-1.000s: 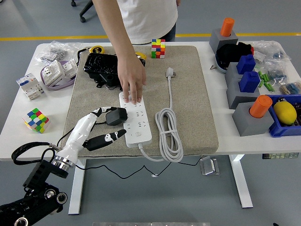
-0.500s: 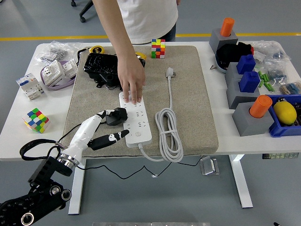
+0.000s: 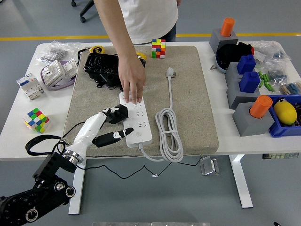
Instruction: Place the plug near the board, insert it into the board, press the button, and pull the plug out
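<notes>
A white power strip (image 3: pixel 136 117) lies on the tan mat (image 3: pixel 188 84), its far end pinned down by a person's hand (image 3: pixel 132 81). My left hand (image 3: pixel 112 123) holds a black plug (image 3: pixel 118 113) in its upper fingers, right at the strip's left edge and touching it. The thumb (image 3: pixel 113 137) stretches out below toward the strip's near end. A thin black cable runs from the plug back over the table's near edge. Whether the prongs sit in a socket is hidden. The strip's own white cord (image 3: pixel 168 134) lies coiled to its right, with its white plug (image 3: pixel 170 72) further back.
A black bundle (image 3: pixel 99 67) lies on the mat behind the strip. Rubik's cubes sit at the far middle (image 3: pixel 158 48) and on the left (image 3: pixel 37 119). Grey blocks with blue and orange pegs (image 3: pixel 251 113) and a blue bin (image 3: pixel 285 116) crowd the right side.
My left hand has carried the black plug to the right and slightly away from me, up against the strip's left edge. The person's hand has stayed on the strip.
</notes>
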You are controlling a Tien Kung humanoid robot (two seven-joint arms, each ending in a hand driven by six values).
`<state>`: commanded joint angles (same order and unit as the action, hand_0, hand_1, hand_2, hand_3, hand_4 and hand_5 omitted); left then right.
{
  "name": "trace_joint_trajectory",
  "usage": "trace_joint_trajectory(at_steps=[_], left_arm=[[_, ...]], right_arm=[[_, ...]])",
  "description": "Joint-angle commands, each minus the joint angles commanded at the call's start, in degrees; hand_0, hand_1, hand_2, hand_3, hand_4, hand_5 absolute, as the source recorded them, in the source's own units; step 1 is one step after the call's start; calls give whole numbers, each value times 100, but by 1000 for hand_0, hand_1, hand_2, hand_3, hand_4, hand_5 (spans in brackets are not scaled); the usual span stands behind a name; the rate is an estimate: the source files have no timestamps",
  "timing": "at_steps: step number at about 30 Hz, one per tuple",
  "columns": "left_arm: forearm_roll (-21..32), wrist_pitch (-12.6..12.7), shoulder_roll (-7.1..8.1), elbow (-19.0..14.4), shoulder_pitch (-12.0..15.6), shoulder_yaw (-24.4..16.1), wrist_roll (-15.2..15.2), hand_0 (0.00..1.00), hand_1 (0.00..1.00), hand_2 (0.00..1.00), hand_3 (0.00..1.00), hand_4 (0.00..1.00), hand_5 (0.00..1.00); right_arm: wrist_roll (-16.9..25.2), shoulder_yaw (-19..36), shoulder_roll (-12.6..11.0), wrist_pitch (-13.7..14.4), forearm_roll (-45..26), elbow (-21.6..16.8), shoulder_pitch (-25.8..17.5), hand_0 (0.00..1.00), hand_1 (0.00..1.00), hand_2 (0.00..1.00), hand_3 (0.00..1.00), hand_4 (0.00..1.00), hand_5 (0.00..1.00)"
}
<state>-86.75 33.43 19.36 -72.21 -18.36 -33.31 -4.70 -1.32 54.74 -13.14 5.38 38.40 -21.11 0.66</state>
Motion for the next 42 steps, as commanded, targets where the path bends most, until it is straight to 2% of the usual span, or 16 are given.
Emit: trace_joint_trajectory(at_steps=[18,32,42], left_arm=[[-185,-53,-59,17,-460,380,163,813,846,847,799,967,793],[-234,-43,-3,-17,-529,448,149,809,840,843,798,966,793],[-514,-61,39,-116,-650,674,146,808,837,840,792,964,794]], right_arm=[[12,12,-2,6,-7,-2,13,603,649,678,564,954,508],[50,72,10,27,-7,-4,10,601,650,677,564,954,508],[76,68,14,39,-7,-7,6,600,649,677,564,953,506]])
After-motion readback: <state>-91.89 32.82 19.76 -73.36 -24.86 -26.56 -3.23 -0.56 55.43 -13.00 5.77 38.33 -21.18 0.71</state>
